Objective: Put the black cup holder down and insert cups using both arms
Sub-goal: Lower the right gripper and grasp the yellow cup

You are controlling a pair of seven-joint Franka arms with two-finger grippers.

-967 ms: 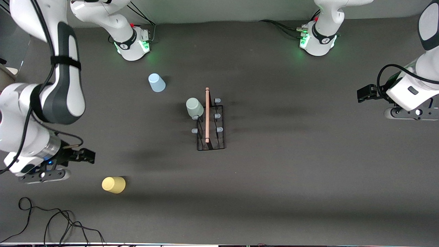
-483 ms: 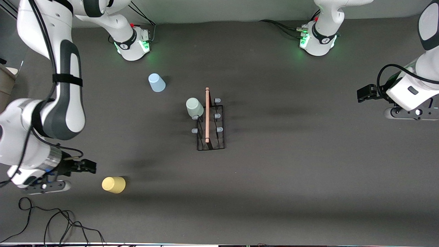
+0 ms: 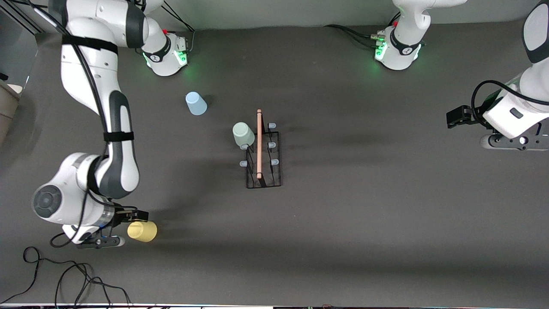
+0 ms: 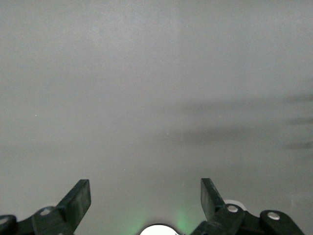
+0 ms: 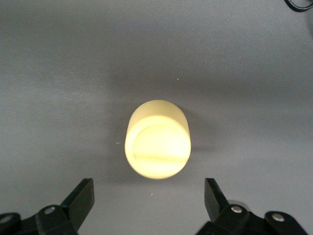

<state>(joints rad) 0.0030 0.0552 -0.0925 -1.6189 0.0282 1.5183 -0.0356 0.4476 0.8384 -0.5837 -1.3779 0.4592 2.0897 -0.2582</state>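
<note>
The bench (image 3: 364, 223) has a dark grey, matte surface that fills almost the whole front view, with soft shadows of the arms on it. Along the edge where the bases stand there is a pale wall, and each base gives a green light onto the surface. A loose black cable (image 3: 64, 279) lies on the bench near the front camera, at the right arm's end.

The black cup holder (image 3: 263, 159) stands about in the middle of the bench, its wooden rod handle (image 3: 259, 143) running along its top. The pale green cup (image 3: 243, 134) sits upside down on one of its pegs, on the side toward the right arm's end. The light blue cup (image 3: 196, 103) stands upside down on the bench, nearer to the right arm's base and apart from the holder. The yellow cup (image 3: 142, 231) stands upside down, nearer to the front camera, toward the right arm's end.

The right gripper (image 3: 128, 223) is low, just beside the yellow cup, with its fingers (image 5: 80, 198) spread wide and holding nothing; in the right wrist view the cup lies ahead of the fingers, not between them. The left gripper (image 3: 465, 118) waits over the left arm's end of the bench, its fingers (image 4: 78, 200) also wide apart and empty, with only bare surface under them.
</note>
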